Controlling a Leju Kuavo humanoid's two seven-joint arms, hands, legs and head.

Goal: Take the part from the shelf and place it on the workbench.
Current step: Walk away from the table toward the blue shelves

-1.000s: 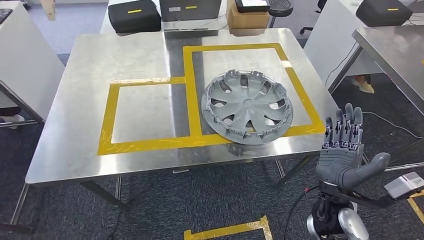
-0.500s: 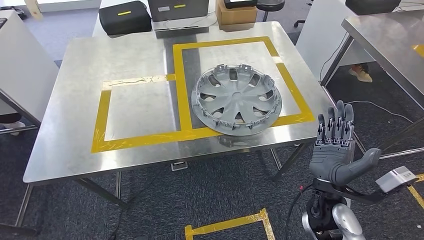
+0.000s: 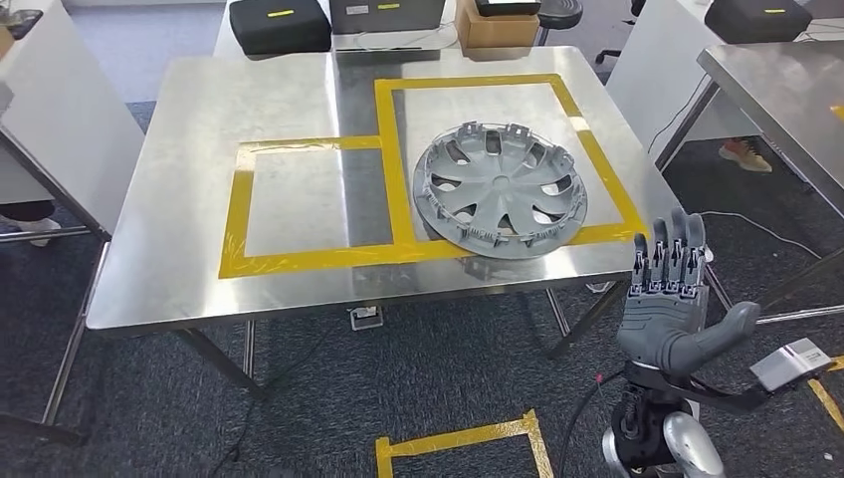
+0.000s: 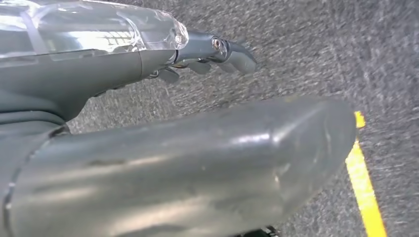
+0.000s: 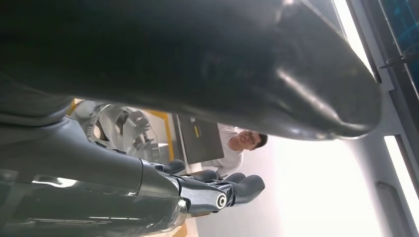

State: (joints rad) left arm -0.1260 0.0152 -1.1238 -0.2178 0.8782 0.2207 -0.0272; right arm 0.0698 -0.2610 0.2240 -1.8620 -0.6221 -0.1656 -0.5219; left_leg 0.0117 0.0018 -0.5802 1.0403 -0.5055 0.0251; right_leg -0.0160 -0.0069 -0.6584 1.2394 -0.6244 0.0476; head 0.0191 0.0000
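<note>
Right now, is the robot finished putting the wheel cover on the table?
It looks done. The wheel cover lies flat on the metal table, mostly inside the yellow tape square. The right hand is beside the table's edge, holding nothing. Nothing seems left except lowering the arm.

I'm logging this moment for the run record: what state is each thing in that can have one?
Wheel cover: lying flat on the workbench, inner side up, mostly inside the right-hand taped square, its near edge over the tape.
Right hand: open, holding nothing, raised off the table's near right corner.
Left hand: holding nothing, hanging over the carpet floor.
Workbench: steel, marked with two yellow taped squares.
</note>
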